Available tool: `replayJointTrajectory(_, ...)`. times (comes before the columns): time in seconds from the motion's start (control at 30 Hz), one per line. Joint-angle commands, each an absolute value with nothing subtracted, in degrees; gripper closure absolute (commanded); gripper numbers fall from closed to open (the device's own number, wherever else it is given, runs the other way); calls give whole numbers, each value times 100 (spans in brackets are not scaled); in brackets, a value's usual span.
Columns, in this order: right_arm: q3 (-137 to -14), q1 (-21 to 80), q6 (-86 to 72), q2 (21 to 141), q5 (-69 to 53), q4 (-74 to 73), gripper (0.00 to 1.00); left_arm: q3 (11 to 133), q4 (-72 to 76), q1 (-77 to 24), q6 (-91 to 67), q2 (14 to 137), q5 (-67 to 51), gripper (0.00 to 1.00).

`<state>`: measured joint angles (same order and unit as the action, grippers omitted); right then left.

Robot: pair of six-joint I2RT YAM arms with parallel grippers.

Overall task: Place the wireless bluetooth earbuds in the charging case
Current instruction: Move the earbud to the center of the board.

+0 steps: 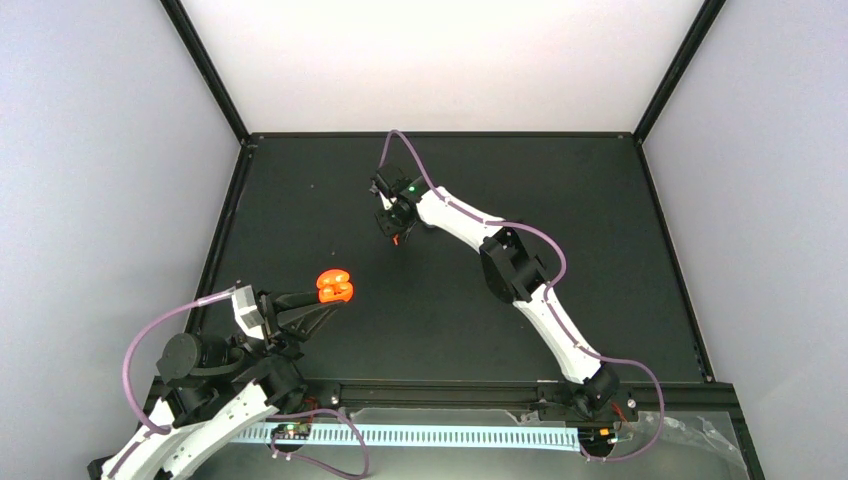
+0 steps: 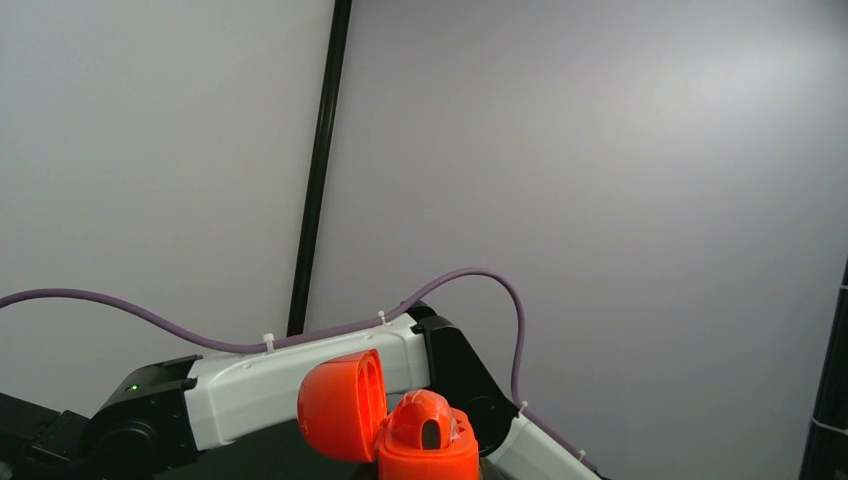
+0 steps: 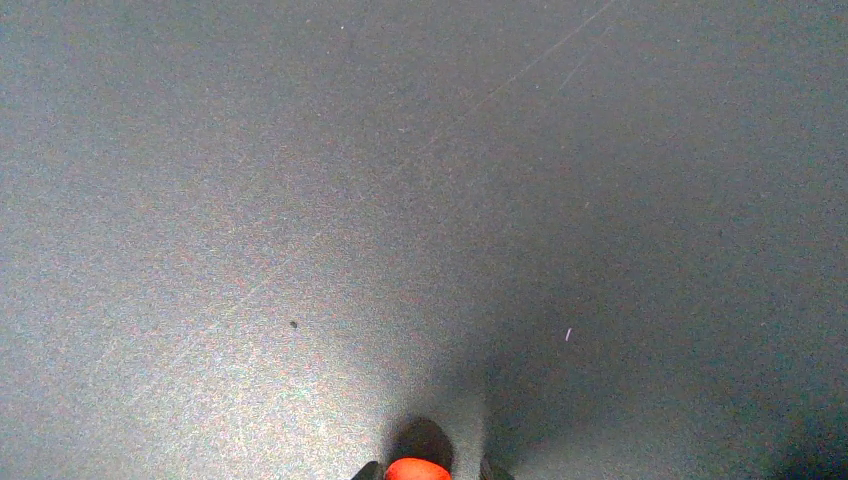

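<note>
A red-orange charging case is held off the table at the front left, with my left gripper shut on its base. In the left wrist view the case has its lid swung open to the left, and an empty slot shows in its domed insert. My right gripper points down at the far middle of the table over a red-orange earbud. At the bottom edge of the right wrist view the earbud lies between that gripper's fingertips. How tightly they close on it is cut off.
The black table has a raised black rim and pale walls on three sides. My right arm with its purple cable crosses behind the case in the left wrist view. A cable channel runs along the near edge.
</note>
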<state>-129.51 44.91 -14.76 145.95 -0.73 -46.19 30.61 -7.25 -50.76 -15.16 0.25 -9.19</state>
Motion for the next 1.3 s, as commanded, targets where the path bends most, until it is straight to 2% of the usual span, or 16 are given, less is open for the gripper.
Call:
replayJointTrajectory(0.0,-12883,4562,-1422,14839,-9,-4955,76,3120,-784,-5109,-1448,-621,-846,99)
replayJointTrajectory(0.23,-12908,4646,-1382,14790,56,-5023,70,3111,-798,-5107,-1470,-650,-857,98)
replayJointTrajectory(0.6,-12915,4716,-1412,14932,338,-5239,77,3111,-797,-5111,-1546,-707,-910,98)
replayJointTrajectory(1.27,-13441,4933,-2028,15334,596,-6031,78,3156,-957,-5107,-1682,-809,-1060,98)
